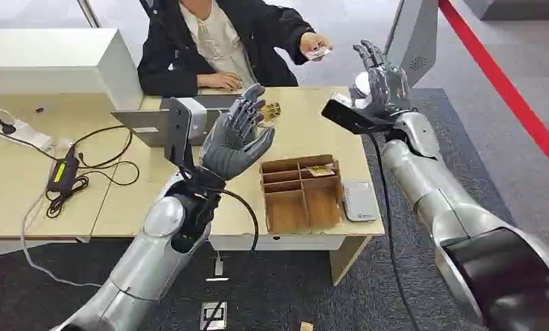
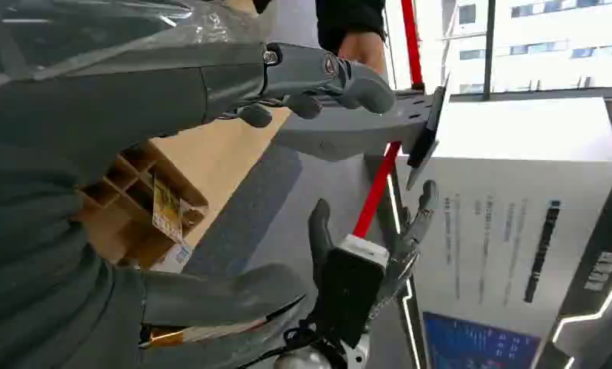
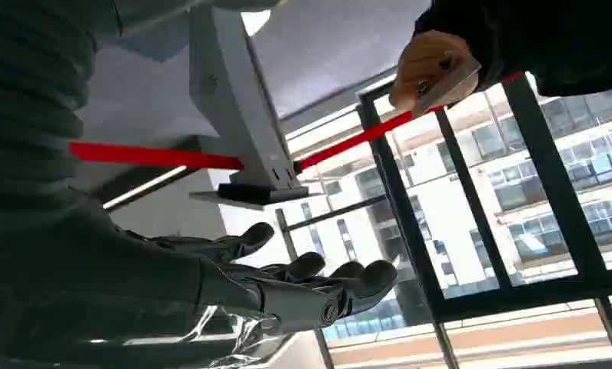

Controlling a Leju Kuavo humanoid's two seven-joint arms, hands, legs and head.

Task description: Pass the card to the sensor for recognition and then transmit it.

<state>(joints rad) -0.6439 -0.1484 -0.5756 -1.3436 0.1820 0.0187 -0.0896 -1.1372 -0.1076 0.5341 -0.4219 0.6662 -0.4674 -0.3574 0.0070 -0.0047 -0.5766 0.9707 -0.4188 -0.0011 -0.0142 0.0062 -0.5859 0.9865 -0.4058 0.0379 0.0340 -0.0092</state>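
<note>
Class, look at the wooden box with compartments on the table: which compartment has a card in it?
The far right compartment of the wooden box, at the corner farthest from the robot, holds the card. The other compartments look empty.

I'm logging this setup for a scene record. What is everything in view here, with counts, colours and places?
table: one, light wood, in front of the robot
compartment box: one, brown wood, near table edge, a card lying in one compartment
card: one, pale, held in the person's raised hand
flat device: one, white-grey, beside the box
laptop: one, grey, mid-table
power adapter: one, black, with coiled cable, table's left part
white box: one, far left
grey stand: one, behind the right hand
floor stripe: one, red
person: one, dark jacket, seated opposite
left hand: grey, raised, open
right hand: grey, raised near the card, open
</note>
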